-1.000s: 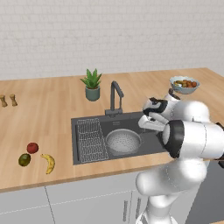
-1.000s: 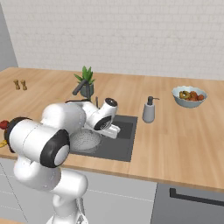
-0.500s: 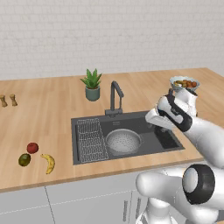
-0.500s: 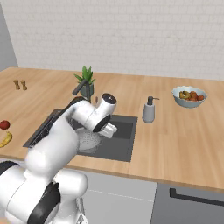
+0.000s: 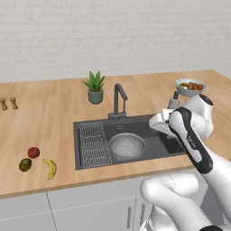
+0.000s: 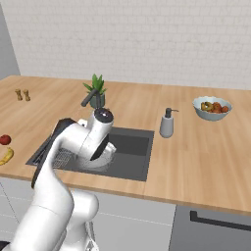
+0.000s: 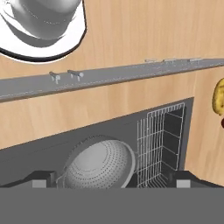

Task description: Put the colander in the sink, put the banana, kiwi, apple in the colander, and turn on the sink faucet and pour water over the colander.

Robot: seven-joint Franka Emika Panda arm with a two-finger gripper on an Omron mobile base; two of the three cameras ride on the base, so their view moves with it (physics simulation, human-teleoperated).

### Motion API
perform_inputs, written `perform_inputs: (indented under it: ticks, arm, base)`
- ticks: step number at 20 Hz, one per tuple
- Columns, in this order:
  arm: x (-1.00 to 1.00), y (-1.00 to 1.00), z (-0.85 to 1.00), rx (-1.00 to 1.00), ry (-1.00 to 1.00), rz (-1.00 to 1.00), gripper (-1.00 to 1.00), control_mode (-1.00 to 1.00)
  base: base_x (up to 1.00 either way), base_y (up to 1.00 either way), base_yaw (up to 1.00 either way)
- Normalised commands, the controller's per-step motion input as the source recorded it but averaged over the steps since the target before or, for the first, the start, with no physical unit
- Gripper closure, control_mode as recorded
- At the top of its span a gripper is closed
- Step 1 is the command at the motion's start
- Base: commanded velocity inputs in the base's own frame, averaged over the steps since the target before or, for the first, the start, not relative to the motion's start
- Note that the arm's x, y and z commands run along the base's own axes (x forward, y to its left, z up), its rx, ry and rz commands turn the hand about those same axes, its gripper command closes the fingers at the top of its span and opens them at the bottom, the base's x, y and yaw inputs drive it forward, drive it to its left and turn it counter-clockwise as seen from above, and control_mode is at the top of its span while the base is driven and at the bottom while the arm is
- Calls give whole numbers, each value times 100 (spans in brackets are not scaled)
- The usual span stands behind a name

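While I watch remotely, each view gives me this:
Left base: colander (image 5: pixel 127 146) sits in the sink (image 5: pixel 85 131) beside the wire rack (image 5: pixel 94 144), below the faucet (image 5: pixel 118 100); apple (image 5: pixel 33 152), kiwi (image 5: pixel 25 164) and banana (image 5: pixel 50 168) lie together on the counter (image 5: pixel 49 117), left of the sink
Right base: arm bent over the sink (image 6: pixel 132 149)
Hand: gripper (image 7: pixel 112 179) spread wide, holding nothing, colander (image 7: pixel 98 162) between its tips

Round perforated grey metal colander (image 5: pixel 127 145) filling the middle of your dark rectangular sink (image 5: pixel 173 145), flat wire rack (image 5: pixel 94 144) blocking its left part, right part free, angular dark faucet (image 5: pixel 118 100) at the far rim, fruit on the wooden counter (image 5: pixel 49 117) left.
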Motion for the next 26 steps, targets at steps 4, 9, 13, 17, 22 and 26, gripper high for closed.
perform_inputs:
  ticks: [4,9,13,17,22,26]
  arm:
    - [-48,55,23,5,0,-2,-100,-100]
    - [-38,61,24,5,0,-5,-100,-100]
    - [-14,71,26,1,9,-5,-100,-100]
    - [0,83,13,-1,12,-8,-100,-100]
    - [6,93,13,-10,17,-10,-100,-100]
    - [13,100,4,-11,13,-7,-100,-100]
  base:
    - [0,0,0]
    - [0,0,0]
    - [0,0,0]
    - [0,0,0]
    - [0,0,0]
    - [0,0,0]
